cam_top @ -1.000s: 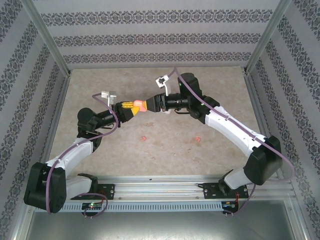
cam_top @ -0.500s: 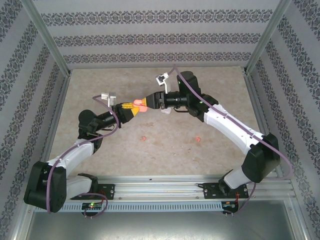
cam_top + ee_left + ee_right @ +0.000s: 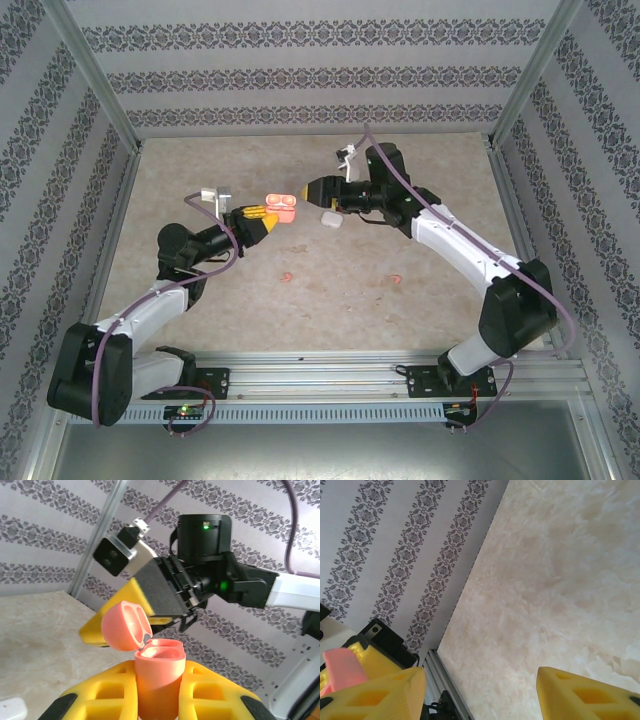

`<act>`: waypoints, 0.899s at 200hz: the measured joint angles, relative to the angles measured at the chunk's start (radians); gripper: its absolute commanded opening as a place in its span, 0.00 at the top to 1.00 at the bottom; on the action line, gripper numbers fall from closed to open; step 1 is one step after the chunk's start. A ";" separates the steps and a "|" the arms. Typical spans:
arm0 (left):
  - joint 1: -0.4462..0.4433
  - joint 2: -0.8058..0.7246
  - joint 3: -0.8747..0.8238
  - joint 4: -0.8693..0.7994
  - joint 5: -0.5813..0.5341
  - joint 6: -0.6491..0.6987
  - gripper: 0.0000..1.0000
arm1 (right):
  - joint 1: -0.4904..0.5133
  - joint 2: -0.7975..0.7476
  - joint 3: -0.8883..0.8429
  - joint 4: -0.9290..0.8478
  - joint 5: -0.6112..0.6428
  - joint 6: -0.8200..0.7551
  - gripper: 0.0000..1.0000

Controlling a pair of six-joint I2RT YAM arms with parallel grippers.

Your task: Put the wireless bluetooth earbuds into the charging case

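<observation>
We've got a beige marble-look tabletop [image 3: 420,250], boxed in on three sides by walls [image 3: 300,70] covered in grey damask-stripe wallpaper. Aluminium posts rise at the two far corners: left post [image 3: 95,75], right post [image 3: 535,70]. An aluminium extrusion rail [image 3: 330,372] runs along the near edge, with a plain grey metal sheet [image 3: 330,450] just in front of it. In the right wrist view we see tabletop meet wallpaper along a straight seam.

A narrow gap separated the open coral case [image 3: 279,206] from the right hand [image 3: 313,190]. A white case [image 3: 328,220] lay beneath the hand; bare tabletop [image 3: 340,310] surrounded the left earbud [image 3: 288,275] and right earbud [image 3: 396,278].
</observation>
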 measured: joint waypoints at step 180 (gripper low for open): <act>0.000 -0.514 -0.077 -0.833 -0.297 0.451 1.00 | 0.310 0.532 0.179 -0.386 0.219 0.088 0.42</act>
